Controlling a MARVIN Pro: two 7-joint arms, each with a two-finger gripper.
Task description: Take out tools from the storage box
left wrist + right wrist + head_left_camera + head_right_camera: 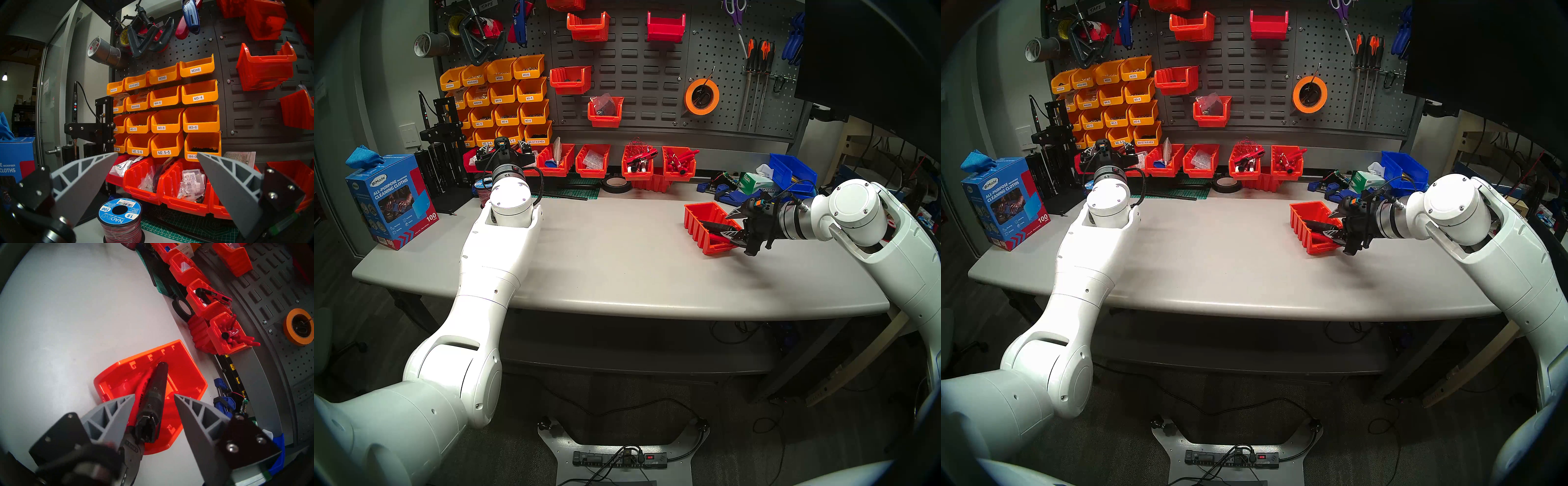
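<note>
**Right gripper at bin mouth, two tools to pull**

Bin (185, 378) sits on the table's (585, 264) right side, sloped front facing the right arm, so entry is through the low lip.

Right gripper (154, 396) has fingers spread, straddling the black tool (157, 394); not clamped yet. Red-handled pliers (136, 405) lie touching its left side, jaws over the lip.

Left gripper (157, 155) spread, empty, parked near the yellow wall bins (167, 121).

Count: 2 tools, 1 bin, 2 grippers.
</note>
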